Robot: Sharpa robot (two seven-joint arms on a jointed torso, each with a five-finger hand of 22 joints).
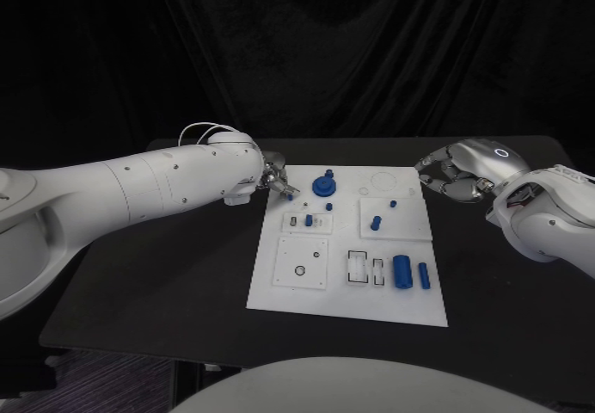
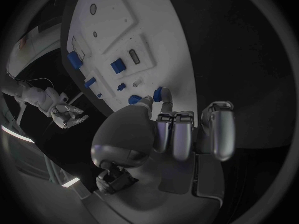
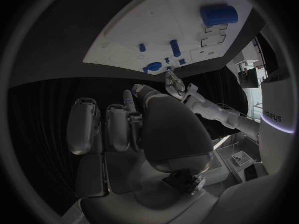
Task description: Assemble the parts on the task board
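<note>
On the black table (image 1: 186, 258) we see the white task board (image 1: 347, 297) in the middle, with both hands near its far end. From the left, our left hand (image 1: 275, 182) reaches over the board's far left corner; a fingertip (image 2: 166, 94) touches a small blue part (image 2: 157, 93) there, though we cannot tell whether the hand pinches it. Just beside it stands a blue round knob part (image 1: 325, 185). Moving right, a small blue peg (image 1: 309, 220) sits in a raised block, and 2 more blue pegs (image 1: 376, 224) stand on the next square plate. Nearer us, a shallow rectangular recess sits empty to the left of a fat blue cylinder (image 1: 401, 269), with a thinner blue rod (image 1: 424, 274) just beside it. At the far right corner, our right hand (image 1: 452, 176) hovers off the board's edge, fingers curled loosely around nothing.
</note>
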